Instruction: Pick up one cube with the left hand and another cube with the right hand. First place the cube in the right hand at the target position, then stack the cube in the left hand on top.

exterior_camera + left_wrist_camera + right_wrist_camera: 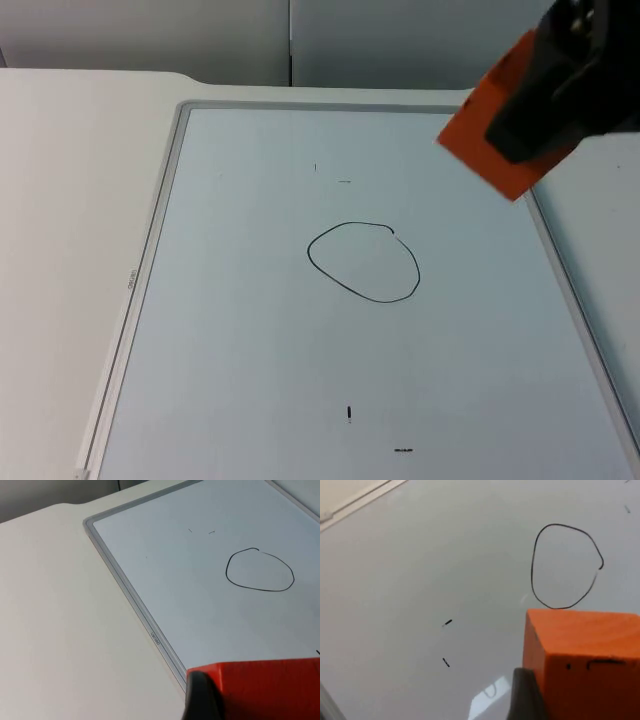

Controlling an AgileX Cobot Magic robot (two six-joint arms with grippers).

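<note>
Operator: Top view status, right arm?

Technician: Right gripper (545, 125) hangs above the whiteboard's far right corner, pinching the orange wooden cube (480, 150). From the hand-drawn black circle (364, 262), the target, that cube sits at about 1 o'clock and well apart, not yet placed.

Operator: Left arm?

Technician: Left gripper (210, 700) hovers over the near part of the left edge of the flat white whiteboard with grey frame (131, 597), clamped on a second orange-red cube (265, 687). The circle (260, 570) lies ahead of it, unoccupied.

Operator: Failure modes?

Technician: Judgement only. Releasing the right cube off-centre leaves it straddling the line. A tilted release could topple it. Both arms converging on the circle risk collision, so the left should wait. A misaligned second cube would slide off the first
</note>
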